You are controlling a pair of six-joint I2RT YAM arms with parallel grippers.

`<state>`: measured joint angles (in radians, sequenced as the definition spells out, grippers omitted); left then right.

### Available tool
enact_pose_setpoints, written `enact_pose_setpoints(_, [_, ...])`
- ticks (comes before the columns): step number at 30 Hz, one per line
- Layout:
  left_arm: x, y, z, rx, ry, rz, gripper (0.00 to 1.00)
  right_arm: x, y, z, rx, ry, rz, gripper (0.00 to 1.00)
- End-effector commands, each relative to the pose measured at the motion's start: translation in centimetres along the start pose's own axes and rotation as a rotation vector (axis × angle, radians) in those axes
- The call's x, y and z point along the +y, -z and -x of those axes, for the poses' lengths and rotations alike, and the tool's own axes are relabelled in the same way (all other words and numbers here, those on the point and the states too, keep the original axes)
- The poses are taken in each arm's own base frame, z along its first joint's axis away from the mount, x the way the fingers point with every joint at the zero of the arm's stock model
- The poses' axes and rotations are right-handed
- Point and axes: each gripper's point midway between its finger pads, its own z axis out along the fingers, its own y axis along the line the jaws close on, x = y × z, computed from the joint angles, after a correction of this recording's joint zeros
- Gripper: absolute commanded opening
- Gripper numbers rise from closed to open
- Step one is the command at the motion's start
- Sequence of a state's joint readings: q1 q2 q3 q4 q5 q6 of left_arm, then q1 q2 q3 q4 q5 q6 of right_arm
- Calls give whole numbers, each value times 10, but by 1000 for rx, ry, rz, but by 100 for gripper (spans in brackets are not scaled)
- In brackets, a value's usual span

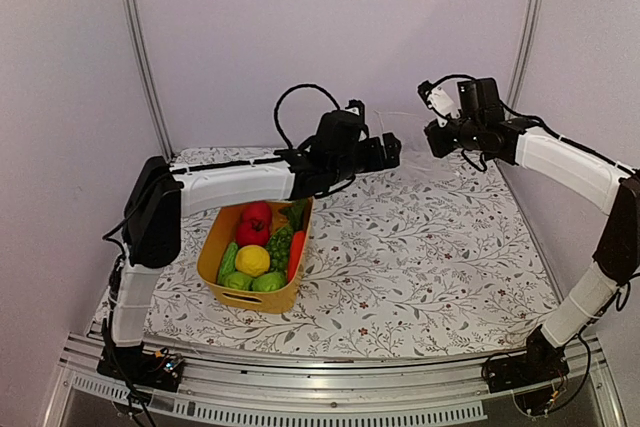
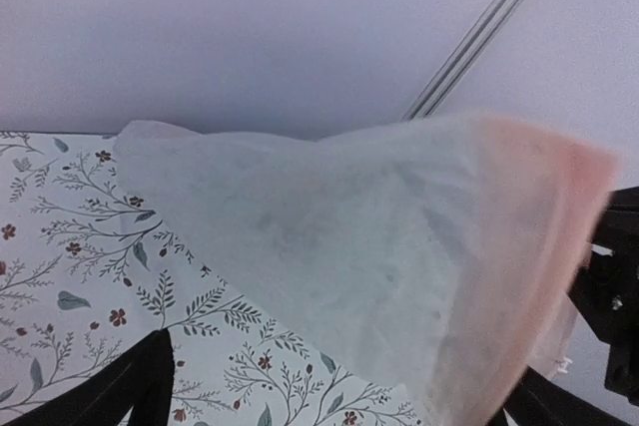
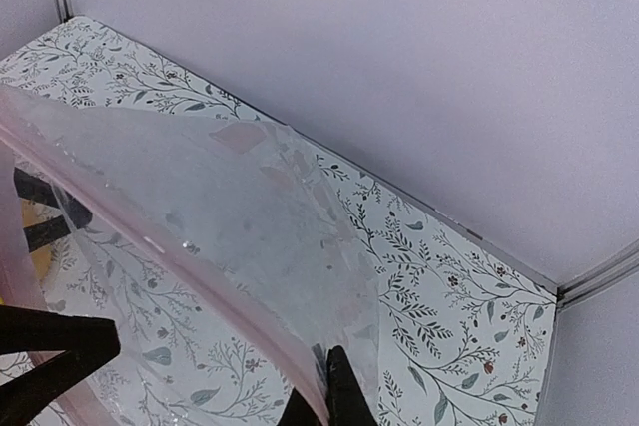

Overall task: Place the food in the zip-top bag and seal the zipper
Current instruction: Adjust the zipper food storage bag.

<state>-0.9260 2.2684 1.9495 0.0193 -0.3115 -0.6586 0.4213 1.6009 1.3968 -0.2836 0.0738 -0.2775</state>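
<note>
Up at centre-back of the top view, zip-top bag (image 3: 230, 207) hangs betw. the two grippers.
R gripper (image 1: 435, 137) is pinched together on the bag's mouth edge, w/ the pinkish zipper (image 3: 200, 288) running straight into its fingertips at bottom centre of R wrist view. L gripper (image 1: 390, 151) sits just left of it, fingers (image 2: 130, 386) spread wide apart, nothing clamped. Bag fills centre & right of L wrist view, its edge reaching in between the open fingers, pink edge at far right. Can't tell if bag's low end touches the table (image 1: 430, 247). Food (image 1: 258, 247) (red, yellow, green, orange pcs) lies in yellow basket (image 1: 250, 299), lower left of top view, well apart from bag & both grippers.
</note>
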Motion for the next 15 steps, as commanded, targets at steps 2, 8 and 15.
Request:
enact_pose_setpoints(2, [-46, 61, 42, -50, -26, -226, 100, -24, 16, 7, -36, -26, -40, 0])
enact_pose_setpoints(8, [-21, 114, 12, 22, -109, -248, 100, -54, 28, 6, -46, -48, -104, 0])
enact_pose_setpoints(15, [12, 151, 3, 100, -386, -129, 100, -101, 50, 10, -52, -45, -241, 0])
